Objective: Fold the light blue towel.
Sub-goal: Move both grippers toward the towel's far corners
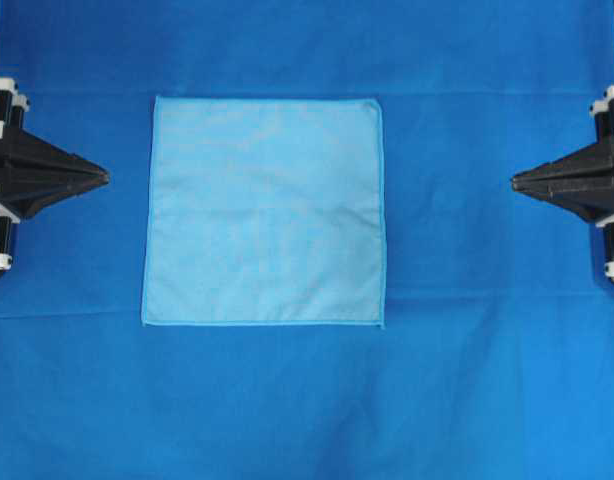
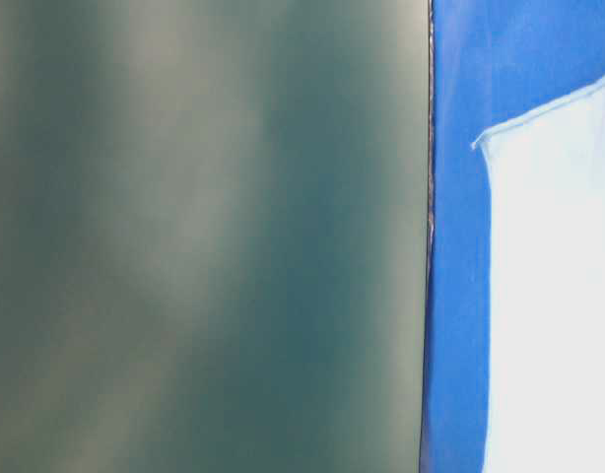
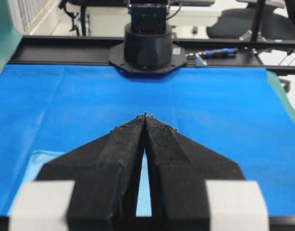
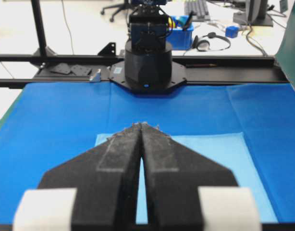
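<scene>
Black foam-padded jaws filled the foreground of both wrist views, each pair pressed together to a point. The left gripper (image 1: 99,178) sat at the left edge of the overhead view and the right gripper (image 1: 519,181) at the right edge, both drawn back, pinched closed on nothing and touching nothing.

Between them, the light blue towel (image 1: 264,211) lay flat and square on the darker blue table covering (image 1: 487,380) over the counter, nearer the left gripper than the right, its hem showing on all four sides and no crease in it yet. No fold had been started.

To do the first step well, the jaws would probably need to part, come down on two corners of one edge, and pinch only the thin towel, not the covering beneath. Lifting both corners evenly should keep the fold square.
</scene>
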Motion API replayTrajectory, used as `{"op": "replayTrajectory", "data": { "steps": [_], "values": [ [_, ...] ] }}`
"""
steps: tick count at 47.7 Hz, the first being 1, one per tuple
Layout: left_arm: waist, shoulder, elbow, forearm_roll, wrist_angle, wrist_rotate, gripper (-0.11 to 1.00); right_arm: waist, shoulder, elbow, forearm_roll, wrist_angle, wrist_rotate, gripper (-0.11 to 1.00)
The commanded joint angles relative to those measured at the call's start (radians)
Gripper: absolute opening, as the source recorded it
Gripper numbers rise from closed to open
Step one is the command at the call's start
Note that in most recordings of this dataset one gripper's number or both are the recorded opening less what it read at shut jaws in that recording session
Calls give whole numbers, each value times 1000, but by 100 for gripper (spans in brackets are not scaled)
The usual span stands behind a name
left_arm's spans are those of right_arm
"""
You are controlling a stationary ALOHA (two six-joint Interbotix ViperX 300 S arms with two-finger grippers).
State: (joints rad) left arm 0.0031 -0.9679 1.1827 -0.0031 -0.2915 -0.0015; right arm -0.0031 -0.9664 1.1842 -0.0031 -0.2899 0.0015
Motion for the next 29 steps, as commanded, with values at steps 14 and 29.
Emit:
{"op": "replayTrajectory", "data": {
  "steps": [14, 29],
  "values": [
    [172, 91, -28, -17, 71, 29, 0, -189, 163, -152, 18, 229, 57, 0],
    [388, 279, -17, -17, 112, 32, 2, -391, 503, -270, 15, 256, 57, 0]
  ]
}}
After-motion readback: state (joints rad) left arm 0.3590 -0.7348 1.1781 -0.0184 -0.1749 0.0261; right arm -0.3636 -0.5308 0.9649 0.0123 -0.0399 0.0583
